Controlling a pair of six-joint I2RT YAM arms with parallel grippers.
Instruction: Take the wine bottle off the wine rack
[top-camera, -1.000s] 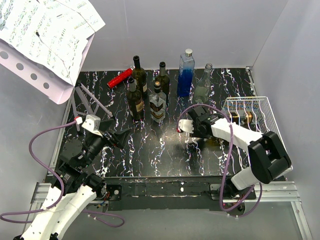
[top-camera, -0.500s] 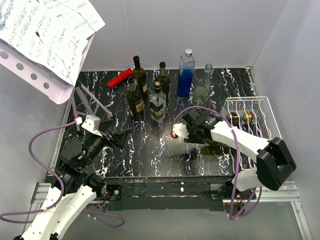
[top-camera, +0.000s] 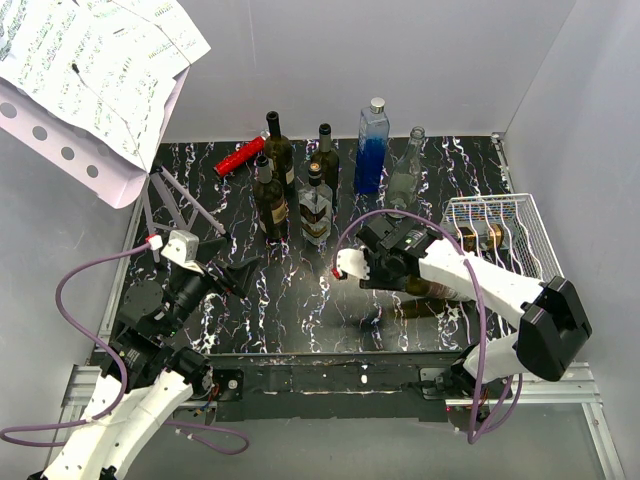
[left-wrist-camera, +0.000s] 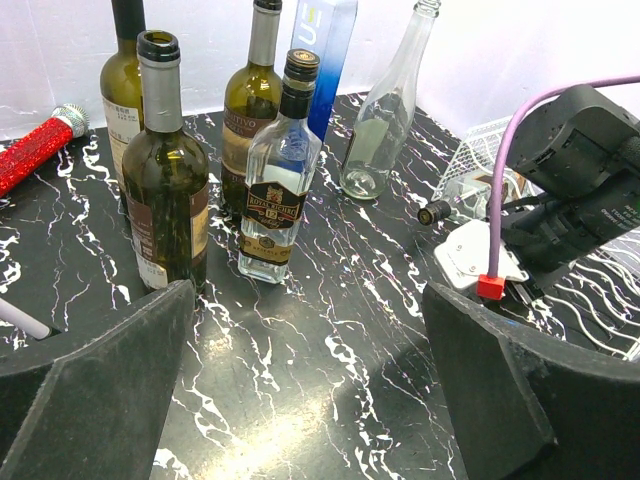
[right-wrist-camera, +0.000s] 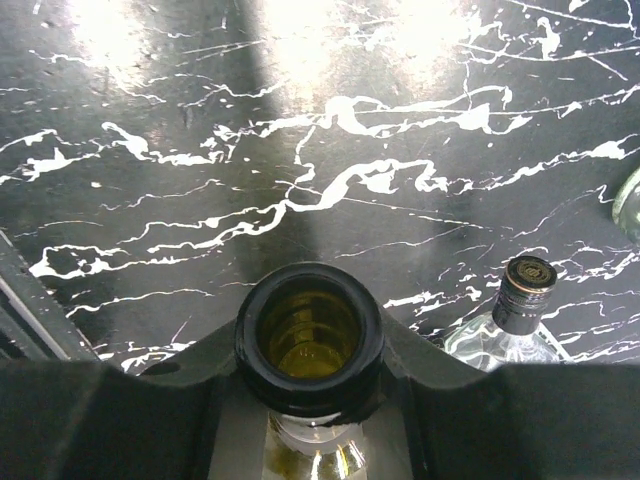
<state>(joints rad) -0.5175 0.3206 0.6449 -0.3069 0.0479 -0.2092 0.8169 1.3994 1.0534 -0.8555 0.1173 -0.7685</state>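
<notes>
Fingers (right-wrist-camera: 120, 415) of right gripper (top-camera: 388, 268) clamped on wine bottle (right-wrist-camera: 310, 398) neck, left gripper (left-wrist-camera: 310, 385) spread wide, empty; bottle's base hidden at 3 o'clock, clearance from wine rack (top-camera: 535, 225) unconfirmed.

Bare tabletop (top-camera: 290, 310) lies open along the near edge, from its middle toward the left. Standing bottles (top-camera: 300, 195) crowd the middle of the far edge, a blue bottle (top-camera: 371, 150) beside them. Stand legs (top-camera: 178, 205) block the left edge. The wine rack (top-camera: 525, 230) fills the right edge, and the right arm (top-camera: 480, 275) with its wine bottle (right-wrist-camera: 308, 335) bars the near-right corner.
</notes>
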